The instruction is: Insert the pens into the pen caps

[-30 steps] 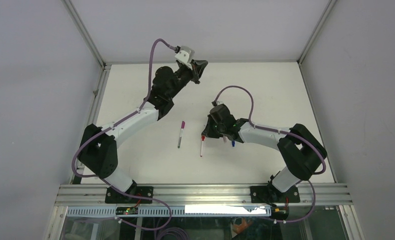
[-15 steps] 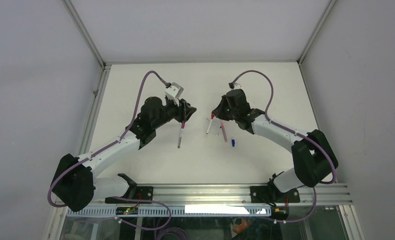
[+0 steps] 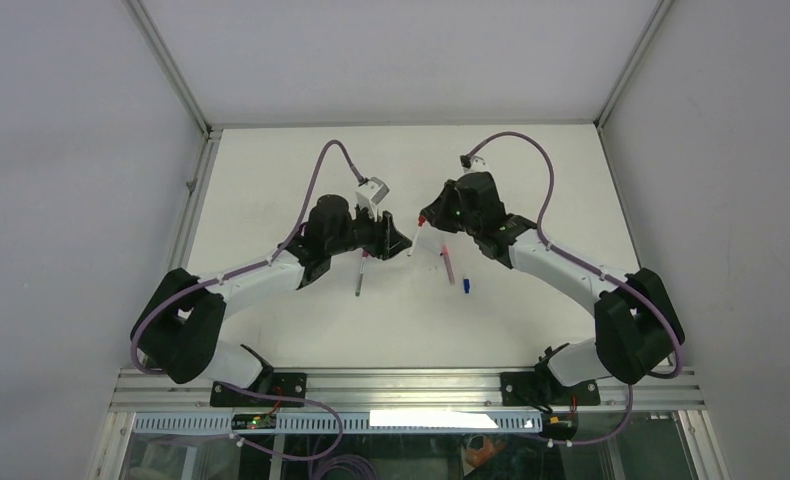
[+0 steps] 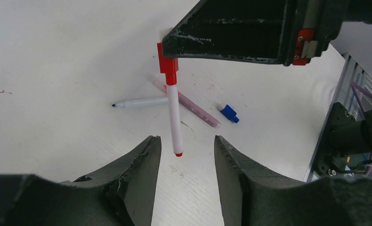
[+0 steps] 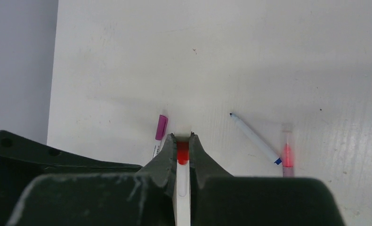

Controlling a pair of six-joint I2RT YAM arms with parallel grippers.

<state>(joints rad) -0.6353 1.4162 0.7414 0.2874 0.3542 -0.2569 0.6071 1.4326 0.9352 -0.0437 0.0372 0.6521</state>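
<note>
Pens are lying on the white table (image 3: pixel 251 160). On the left, a pen with a purple cap (image 3: pixel 361 268) is resting flat. Next to it the left claw (image 4: pixel 186 141) is standing spread and touching nothing, with the red pen (image 4: pixel 174 117) hanging down between its fingers. The right claw (image 5: pixel 182 141) is pinching that pen at its red cap (image 4: pixel 167 66). Farther right, a blue pen (image 4: pixel 139 102) without its cap, a pink pen (image 4: pixel 191 106) and a blue cap (image 4: pixel 229 113) are waiting. If the left claw is squeezing crooked, the thin pen could be twisting, slipping out and dropping.
</note>
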